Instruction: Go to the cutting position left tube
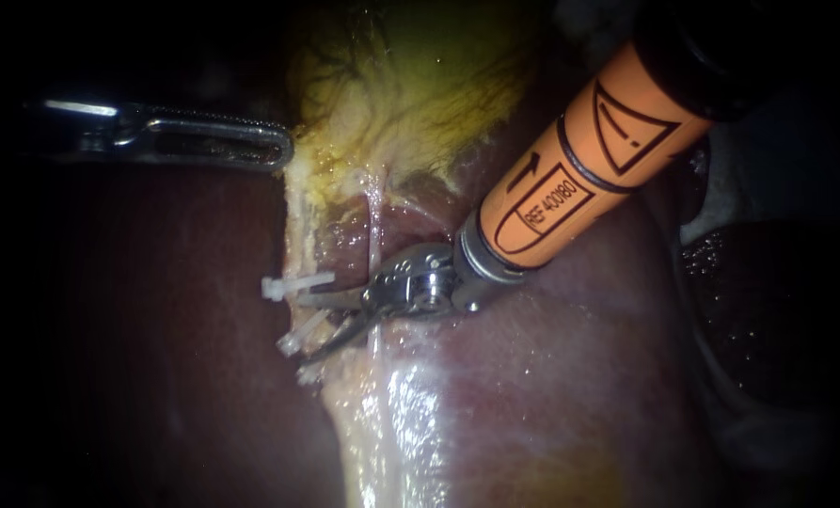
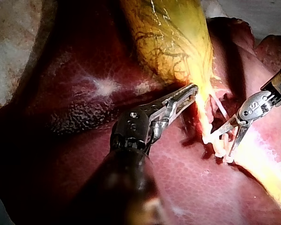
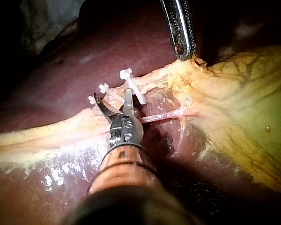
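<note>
Wet, dark red liver (image 1: pixel 551 376) fills the endoscope view, with the yellow-green gallbladder (image 1: pixel 420 75) lying across it. The left instrument (image 1: pixel 278 149) meets the gallbladder's pale fringe, its jaws closed on that edge. Just below the gallbladder, the left tube (image 1: pixel 297 249) carries three white clips (image 1: pixel 297 285), and a thinner tube (image 1: pixel 374 221) runs close beside it. The right instrument (image 1: pixel 311 326), on an orange shaft (image 1: pixel 579 160), holds its blade-like jaws apart among the clips, gripping nothing.

From the left wrist, the left instrument's jaws lie together where the gallbladder narrows, pinching its yellow tissue. Beyond that neck, the right instrument's open jaws point into the cluster of clips, near the gallbladder's tapered end.

From the right wrist, the right instrument's spread jaws sit over the clipped tube with the middle clip between them, touching neither side. The thinner tube runs from beside those jaws to the gallbladder, and the left instrument bites the gallbladder's fringe ahead.
</note>
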Robot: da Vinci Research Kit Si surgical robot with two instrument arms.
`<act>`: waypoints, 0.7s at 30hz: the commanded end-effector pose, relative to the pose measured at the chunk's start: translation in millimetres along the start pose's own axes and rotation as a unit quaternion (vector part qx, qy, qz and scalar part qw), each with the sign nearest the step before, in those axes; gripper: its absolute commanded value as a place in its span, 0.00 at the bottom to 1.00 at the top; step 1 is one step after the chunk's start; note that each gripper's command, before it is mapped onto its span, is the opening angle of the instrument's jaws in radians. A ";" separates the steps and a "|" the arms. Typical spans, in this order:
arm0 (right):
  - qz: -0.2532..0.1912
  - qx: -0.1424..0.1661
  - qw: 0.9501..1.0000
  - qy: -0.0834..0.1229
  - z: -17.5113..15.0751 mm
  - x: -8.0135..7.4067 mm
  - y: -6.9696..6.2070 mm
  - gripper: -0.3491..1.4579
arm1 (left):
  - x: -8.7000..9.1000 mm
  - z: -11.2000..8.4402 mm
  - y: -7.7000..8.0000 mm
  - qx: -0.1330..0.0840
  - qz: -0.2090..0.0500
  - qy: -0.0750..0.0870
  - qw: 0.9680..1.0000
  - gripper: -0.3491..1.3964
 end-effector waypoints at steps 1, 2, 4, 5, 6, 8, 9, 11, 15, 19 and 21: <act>0.000 0.001 1.000 0.000 -0.2 0.0 -0.1 0.78 | 0.0 0.0 0.0 0.000 0.000 0.000 1.000 0.00; 0.000 0.001 1.000 0.000 -0.4 0.0 -0.1 0.78 | 0.0 0.0 0.0 0.000 0.000 0.000 1.000 0.00; 0.000 0.003 1.000 0.000 -1.0 0.1 -0.2 0.78 | 0.0 0.0 0.0 0.000 0.000 0.000 1.000 0.00; 0.001 0.004 1.000 0.001 -1.3 0.1 -0.2 0.78 | 0.0 0.0 0.0 0.000 0.000 0.000 1.000 0.00; 0.001 0.005 1.000 0.001 -1.8 0.1 -0.3 0.78 | 0.0 0.0 0.0 0.000 0.000 0.000 1.000 0.00; 0.002 0.007 1.000 0.001 -2.6 0.2 -0.5 0.78 | 0.0 0.0 0.0 0.000 0.000 0.000 1.000 0.00; 0.002 0.008 1.000 0.001 -3.1 0.3 -0.6 0.78 | 0.0 0.0 0.0 0.000 0.000 0.000 1.000 0.00; 0.003 0.011 1.000 0.002 -4.2 0.5 -0.9 0.78 | 0.0 0.0 0.0 0.000 0.000 0.000 1.000 0.00; 0.004 0.015 1.000 0.003 -6.1 0.8 -1.6 0.78 | 0.0 0.0 0.0 0.000 0.000 0.000 1.000 0.00; 0.005 0.015 1.000 0.004 -7.5 0.9 -2.1 0.78 | 0.0 0.0 0.0 0.000 0.000 0.000 1.000 0.00; 0.005 0.015 1.000 0.005 -8.2 0.8 -2.3 0.78 | 0.0 0.0 0.1 0.000 0.000 0.000 1.000 0.00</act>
